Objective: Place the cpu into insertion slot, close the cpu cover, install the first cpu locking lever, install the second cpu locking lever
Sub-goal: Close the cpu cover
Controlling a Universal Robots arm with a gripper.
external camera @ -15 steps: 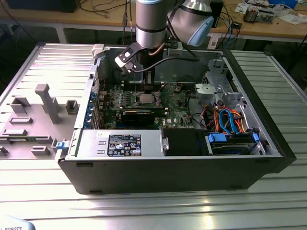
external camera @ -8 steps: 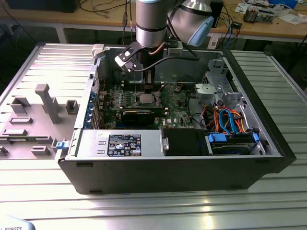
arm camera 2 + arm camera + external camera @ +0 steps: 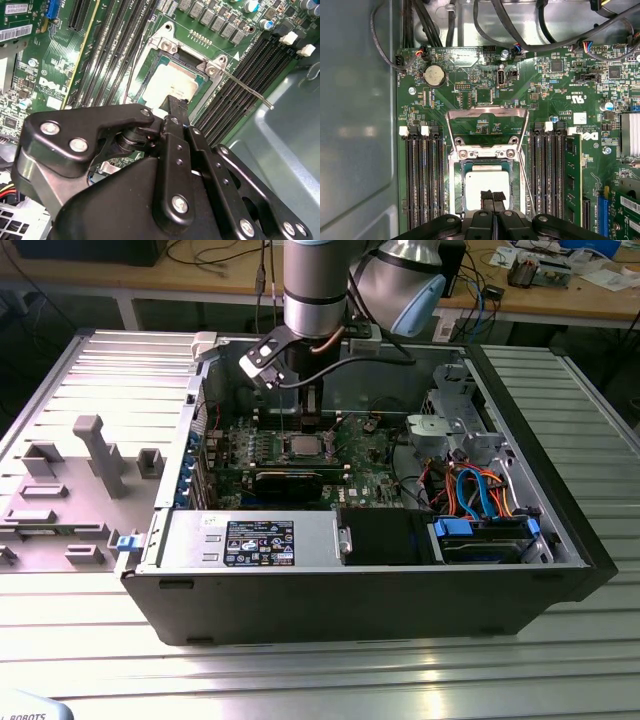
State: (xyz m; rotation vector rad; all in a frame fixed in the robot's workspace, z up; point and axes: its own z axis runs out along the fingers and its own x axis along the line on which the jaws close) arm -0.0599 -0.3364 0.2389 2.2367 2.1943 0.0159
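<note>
My jaws are drawn narrow, the two fingertips (image 3: pixel 487 196) side by side with barely a seam between them and nothing held. In both wrist views they sit right on top of the cpu (image 3: pixel 477 180); whether they press on it or hang a hair above it I cannot tell. The cpu lies flat inside the insertion slot (image 3: pixel 456 190), its pale top square to the slot's rim, so the task's thing is directly beneath me, not off to a side. The cpu cover (image 3: pixel 487 113) is next out: it is swung up and open, hinged on the edge of the insertion slot opposite my fingers, its long hinge line running across that edge and its window showing bare motherboard (image 3: pixel 470 95) behind. I judge that this hinge edge is the relation that matters, since the frame has to fold over toward my side of the slot. A thin locking lever (image 3: pixel 526 185) runs along one flank of the insertion slot, unlatched and angling away toward the memory slots (image 3: pixel 422 175) that line both flanks. Around it all stands the open computer case (image 3: pixel 560 530) on the ribbed surface (image 3: pixel 300 680).
</note>
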